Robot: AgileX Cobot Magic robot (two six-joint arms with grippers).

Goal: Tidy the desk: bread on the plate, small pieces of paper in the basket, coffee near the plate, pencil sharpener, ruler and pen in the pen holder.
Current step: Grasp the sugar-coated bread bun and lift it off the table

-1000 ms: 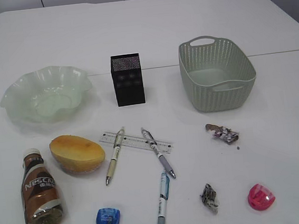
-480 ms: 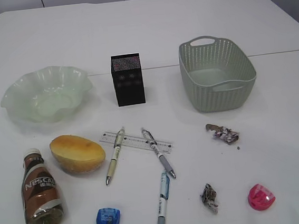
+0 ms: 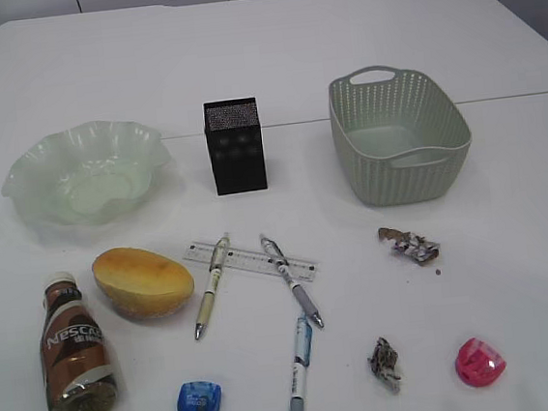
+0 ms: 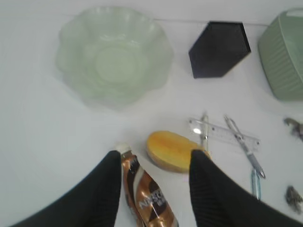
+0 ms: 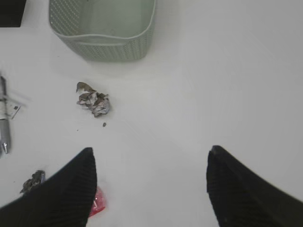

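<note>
The bread [image 3: 143, 282] lies in front of the pale green plate [image 3: 29, 180], with the coffee [image 3: 74, 351] on its side to the left. The black pen holder [image 3: 235, 146] stands mid-table and the basket [image 3: 403, 178] to its right. Two small pieces of paper [image 3: 410, 244] [image 3: 384, 362] lie before the basket. The ruler [image 3: 250, 258] lies under two pens [image 3: 210, 286] [image 3: 292, 281]; a third pen [image 3: 298, 376] is nearer. A blue sharpener [image 3: 199, 405] and a pink one [image 3: 479, 361] sit near the front. My left gripper [image 4: 155, 158] hangs open above the coffee [image 4: 147, 194] and bread [image 4: 173, 150]. My right gripper [image 5: 151, 152] is open over bare table.
Neither arm shows in the exterior view. A table seam [image 3: 506, 98] runs behind the basket. In the right wrist view a paper scrap [image 5: 93, 101] lies ahead to the left, and the pink sharpener [image 5: 97, 207] peeks out by the left finger.
</note>
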